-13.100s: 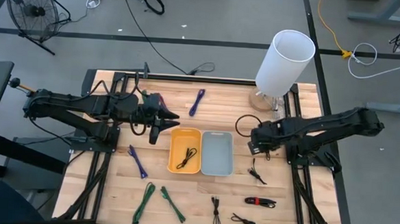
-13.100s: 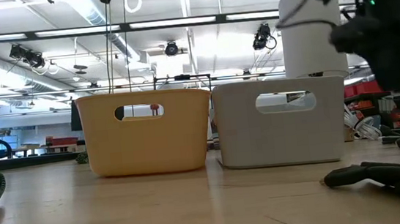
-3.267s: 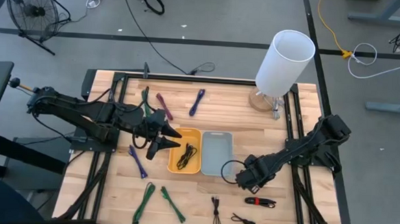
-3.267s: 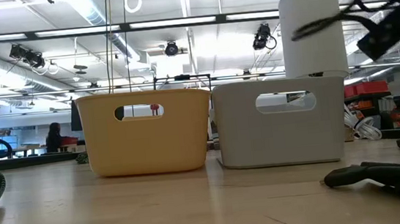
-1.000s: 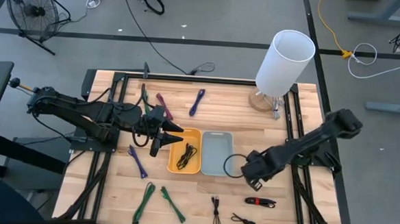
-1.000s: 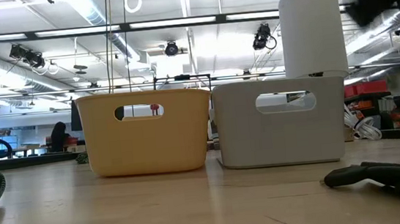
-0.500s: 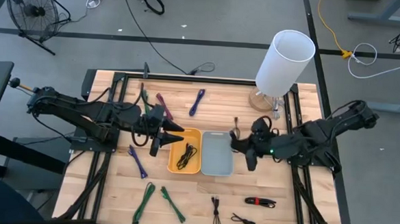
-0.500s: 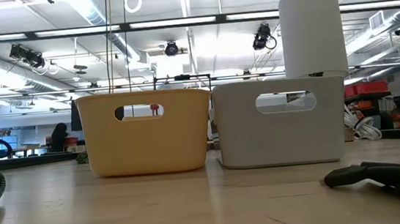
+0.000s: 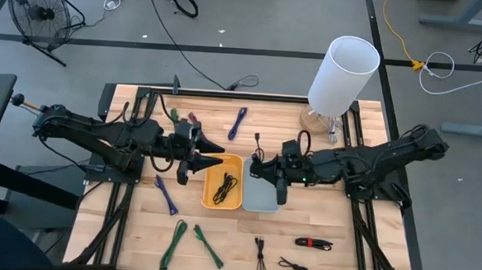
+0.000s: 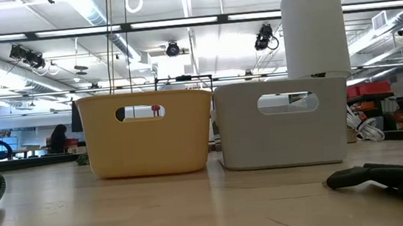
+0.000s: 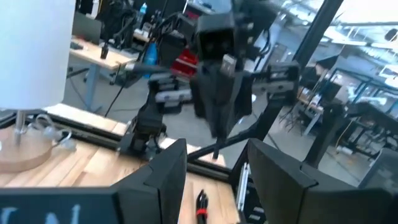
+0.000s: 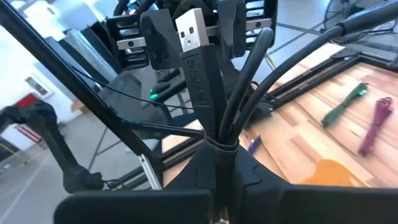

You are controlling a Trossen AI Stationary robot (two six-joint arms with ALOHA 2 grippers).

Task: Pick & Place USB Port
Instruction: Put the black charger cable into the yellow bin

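Observation:
My right gripper (image 9: 262, 164) hovers level above the grey bin (image 9: 261, 201), shut on a bundled black USB cable (image 12: 214, 81). The cable's silver plug (image 12: 191, 30) sticks out past the fingers. My left gripper (image 9: 213, 154) is level over the far left edge of the yellow bin (image 9: 211, 201), open, with nothing between its fingers (image 11: 163, 180). It faces the right gripper. A black cable (image 9: 226, 186) lies in the yellow bin. Neither gripper shows in the low view, but the yellow bin (image 10: 148, 133) and the grey bin (image 10: 284, 123) do. My right gripper pinches the coiled cable's gathered strands (image 12: 219, 140) between its two fingers (image 12: 252, 177), several strands together, a little behind the plug. The fingers come nearly level from the table's right. The cable is lifted clear, the plug end and a loop (image 9: 301, 139) reaching beyond the gripper.
A tall white cylinder on a wooden base (image 9: 343, 74) stands at the far right. Loose cables lie about: green (image 9: 173, 243) and purple (image 9: 165, 195) at the left, purple (image 9: 238, 122) at the far side, black (image 9: 260, 253) and red-black (image 9: 312, 243) near the front.
My right gripper has risen from the table beside the grey bin's right side and gone toward the table's left and far edge, turning from pointing down to nearly level, with the cable lifted along. My left gripper has tipped upward a little.

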